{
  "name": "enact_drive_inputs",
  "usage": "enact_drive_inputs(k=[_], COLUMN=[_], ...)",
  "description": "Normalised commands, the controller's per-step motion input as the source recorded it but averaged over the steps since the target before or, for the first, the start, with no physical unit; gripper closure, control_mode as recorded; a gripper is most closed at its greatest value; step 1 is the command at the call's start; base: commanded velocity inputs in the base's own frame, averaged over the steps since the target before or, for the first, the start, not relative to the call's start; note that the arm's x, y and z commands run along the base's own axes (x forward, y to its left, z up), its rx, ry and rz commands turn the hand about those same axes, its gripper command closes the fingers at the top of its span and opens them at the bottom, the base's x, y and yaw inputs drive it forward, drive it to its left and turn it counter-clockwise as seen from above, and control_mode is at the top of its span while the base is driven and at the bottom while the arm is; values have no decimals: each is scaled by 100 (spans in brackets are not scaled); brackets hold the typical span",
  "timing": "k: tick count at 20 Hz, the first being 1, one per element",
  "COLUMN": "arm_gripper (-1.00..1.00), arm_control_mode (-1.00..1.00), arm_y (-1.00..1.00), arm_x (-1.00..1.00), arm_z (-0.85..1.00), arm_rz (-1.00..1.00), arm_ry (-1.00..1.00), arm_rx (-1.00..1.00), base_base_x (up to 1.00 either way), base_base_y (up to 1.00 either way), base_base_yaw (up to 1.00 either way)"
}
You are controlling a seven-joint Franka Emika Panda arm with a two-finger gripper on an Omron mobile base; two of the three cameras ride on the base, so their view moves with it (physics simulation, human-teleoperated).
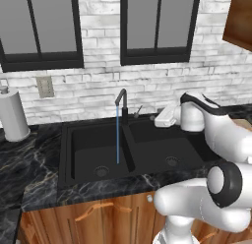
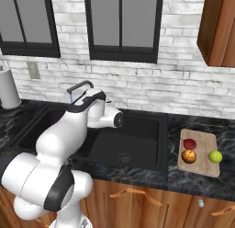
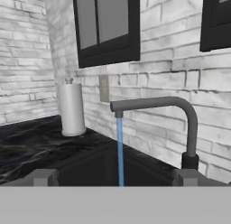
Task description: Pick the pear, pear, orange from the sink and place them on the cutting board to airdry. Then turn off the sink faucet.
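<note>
The light wooden cutting board (image 2: 204, 168) lies on the counter right of the black double sink (image 2: 147, 126). On it rest the dark red pear (image 2: 189, 143), the orange (image 2: 188, 155) and the yellow-green pear (image 2: 215, 156) at its right edge. Both basins of the sink (image 1: 88, 139) hold no fruit. The black gooseneck faucet (image 1: 120, 98) pours a thin blue stream (image 1: 117, 135) into the left basin. Its thin lever (image 1: 139, 110) stands at the base. My gripper (image 1: 156, 121) hovers open just right of the faucet (image 3: 180, 103), and the hand view (image 3: 113, 178) shows nothing between the fingers.
A paper towel roll (image 1: 12, 115) stands on the dark marble counter at the far left, below a wall outlet (image 1: 44, 85). A white brick wall with two dark-framed windows rises behind the sink. A wooden upper cabinet (image 2: 220, 29) hangs above the board.
</note>
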Motion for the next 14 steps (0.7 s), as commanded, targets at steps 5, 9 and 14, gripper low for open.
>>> enact_drive_inputs(k=[5, 9, 14], arm_gripper=[-100, -100, -100], arm_control_mode=[-100, -100, -100], arm_y=[-21, -9, -12], arm_x=[12, 25, 32], arm_z=[-5, -14, -11], arm_rz=[3, 3, 3], arm_ry=[0, 0, 0], arm_rx=[0, 0, 1], base_base_x=[0, 0, 0], base_base_y=[0, 0, 0], base_base_yaw=[0, 0, 0])
